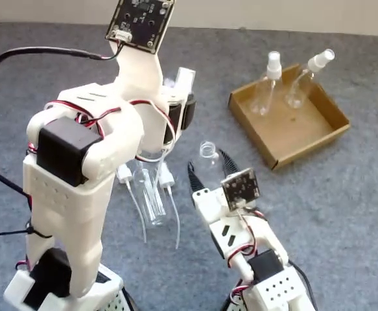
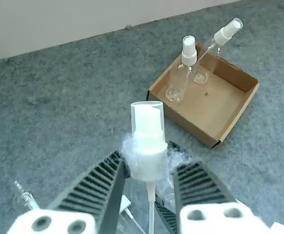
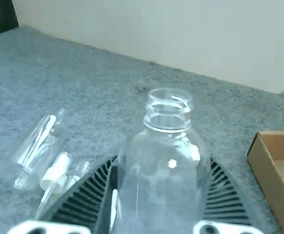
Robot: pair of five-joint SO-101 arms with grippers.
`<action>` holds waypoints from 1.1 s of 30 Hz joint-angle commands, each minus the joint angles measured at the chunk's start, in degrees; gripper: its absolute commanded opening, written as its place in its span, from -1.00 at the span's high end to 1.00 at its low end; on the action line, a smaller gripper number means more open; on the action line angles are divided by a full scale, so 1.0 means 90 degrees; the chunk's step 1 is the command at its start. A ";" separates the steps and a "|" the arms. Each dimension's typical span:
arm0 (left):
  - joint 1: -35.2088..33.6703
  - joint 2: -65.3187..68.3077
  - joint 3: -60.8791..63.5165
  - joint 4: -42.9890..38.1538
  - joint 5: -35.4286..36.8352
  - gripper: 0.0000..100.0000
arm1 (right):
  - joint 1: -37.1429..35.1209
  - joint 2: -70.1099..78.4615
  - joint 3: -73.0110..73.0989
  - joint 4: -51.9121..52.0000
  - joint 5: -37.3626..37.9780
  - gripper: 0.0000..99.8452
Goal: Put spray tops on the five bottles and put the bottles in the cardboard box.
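My left gripper [image 2: 149,165] is shut on a white spray top [image 2: 147,139] whose thin tube hangs down between the fingers. In the high view that spray top [image 1: 184,80] is held well above the carpet. My right gripper [image 3: 163,170] is shut on a clear bottle [image 3: 165,161] that stands upright with an open neck. Seen from above, this bottle [image 1: 208,154] lies lower than the spray top and toward the box side of it. The cardboard box [image 1: 318,133] holds two bottles with spray tops, one upright [image 1: 266,84] and one leaning [image 1: 305,78].
Clear bottles [image 1: 151,194] lie on the grey carpet under the left arm, with loose spray tops [image 1: 167,178] and their tubes beside them. The right wrist view shows a lying bottle [image 3: 34,146] and a spray top [image 3: 54,173]. A pale wall bounds the far side.
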 commanded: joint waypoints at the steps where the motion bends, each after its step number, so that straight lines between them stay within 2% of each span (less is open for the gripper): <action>1: 0.0083 -0.0366 0.0288 -0.0742 -0.0039 0.99 | -0.0073 -0.1040 0.0278 0.0259 0.0010 0.65; 4: 0.0112 -0.0513 0.0513 -0.1201 -0.0029 0.99 | -0.0093 -0.1460 0.0269 0.1040 0.0010 0.65; 13: 0.1138 -0.1509 0.1118 -0.2276 -0.0029 0.99 | -0.0063 -0.1255 0.0278 0.0689 0.0010 0.65; 20: 0.1187 -0.2740 0.3004 -0.3341 -0.0029 0.99 | -0.0093 -0.1255 0.0659 0.0659 0.0010 0.65; 27: 0.1138 -0.3863 0.5543 -0.5841 -0.0078 0.99 | -0.0093 -0.1255 0.0679 0.0659 0.0010 0.65; 33: 0.0884 -0.4332 0.6960 -0.8059 -0.0088 0.99 | -0.0093 -0.1255 0.0679 0.0659 0.0020 0.65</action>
